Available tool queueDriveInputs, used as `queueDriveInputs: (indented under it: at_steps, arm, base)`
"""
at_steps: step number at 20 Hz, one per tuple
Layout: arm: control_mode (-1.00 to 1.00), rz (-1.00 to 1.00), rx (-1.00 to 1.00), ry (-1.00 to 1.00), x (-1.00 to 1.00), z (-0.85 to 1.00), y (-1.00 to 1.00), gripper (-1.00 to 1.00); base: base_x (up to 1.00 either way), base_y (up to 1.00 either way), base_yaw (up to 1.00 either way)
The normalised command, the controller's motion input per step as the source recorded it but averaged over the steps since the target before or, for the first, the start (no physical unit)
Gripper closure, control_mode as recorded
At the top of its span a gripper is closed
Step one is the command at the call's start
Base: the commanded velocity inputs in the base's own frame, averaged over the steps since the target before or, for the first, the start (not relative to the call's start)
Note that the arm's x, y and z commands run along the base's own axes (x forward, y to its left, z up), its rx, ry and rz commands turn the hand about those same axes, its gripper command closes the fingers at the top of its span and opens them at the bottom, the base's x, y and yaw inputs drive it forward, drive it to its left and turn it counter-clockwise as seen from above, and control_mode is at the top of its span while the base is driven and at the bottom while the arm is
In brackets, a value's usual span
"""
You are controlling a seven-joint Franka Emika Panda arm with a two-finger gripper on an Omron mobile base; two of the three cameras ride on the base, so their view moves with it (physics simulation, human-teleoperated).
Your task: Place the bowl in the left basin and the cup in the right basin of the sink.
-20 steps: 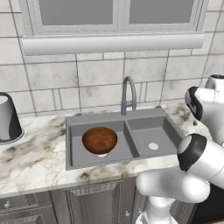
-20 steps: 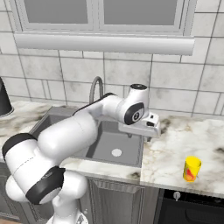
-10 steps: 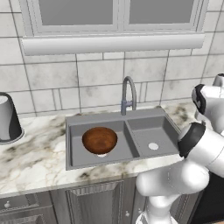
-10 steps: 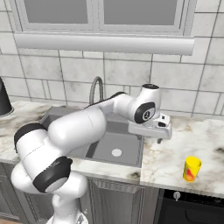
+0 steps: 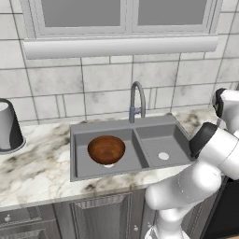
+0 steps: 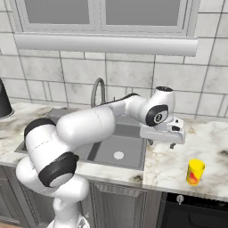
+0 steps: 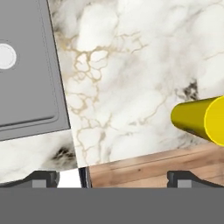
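The reddish-brown bowl [image 5: 106, 149] rests upright in the left basin [image 5: 85, 164] of the dark grey sink [image 5: 102, 125]. Beside it, the right basin [image 5: 156, 140] holds nothing but its pale drain. The small yellow cup [image 6: 195, 171] stands on the marble counter to the right of the sink, near the front edge. My gripper [image 6: 161, 144] hovers over the counter just right of the sink rim, left of the cup and above it, open, with nothing between its fingers. In the hand view the cup [image 7: 203, 119] lies at the right and the right basin [image 7: 26, 65] at the left.
An arched grey faucet [image 5: 137, 100] rises behind the sink's divider. A large pale-grey cylinder with a black side [image 5: 7, 126] stands on the counter far left. The marble counter [image 6: 209, 138] stretches right of the sink; its front edge drops to the wooden floor [image 7: 153, 164].
My arm has swung to the right, carrying the open gripper from over the right basin to above the counter beside the sink, closer to the cup. Bowl and cup have not moved.
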Motion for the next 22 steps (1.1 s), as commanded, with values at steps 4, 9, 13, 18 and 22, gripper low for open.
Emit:
queueDriveInputs:
  at_steps: [4, 9, 13, 18, 22]
  arm:
    - [-1.00, 0.00, 0.00, 0.00, -0.09, 0.00, -0.33, -1.00]
    - [-1.00, 0.00, 0.00, 0.00, -0.08, 0.00, -0.28, -1.00]
    - [-1.00, 0.00, 0.00, 0.00, 0.00, 0.00, -0.28, -1.00]
    - [-1.00, 0.00, 0.00, -0.03, 0.00, -0.03, -0.30, -1.00]
    - [-1.00, 0.00, 0.00, -0.05, 0.00, -0.07, -0.26, -1.00]
  base:
    - [0.00, 0.00, 0.00]
    - [0.00, 0.00, 0.00]
    - [0.00, 0.00, 0.00]
    - [0.00, 0.00, 0.00]
    - [0.00, 0.00, 0.00]
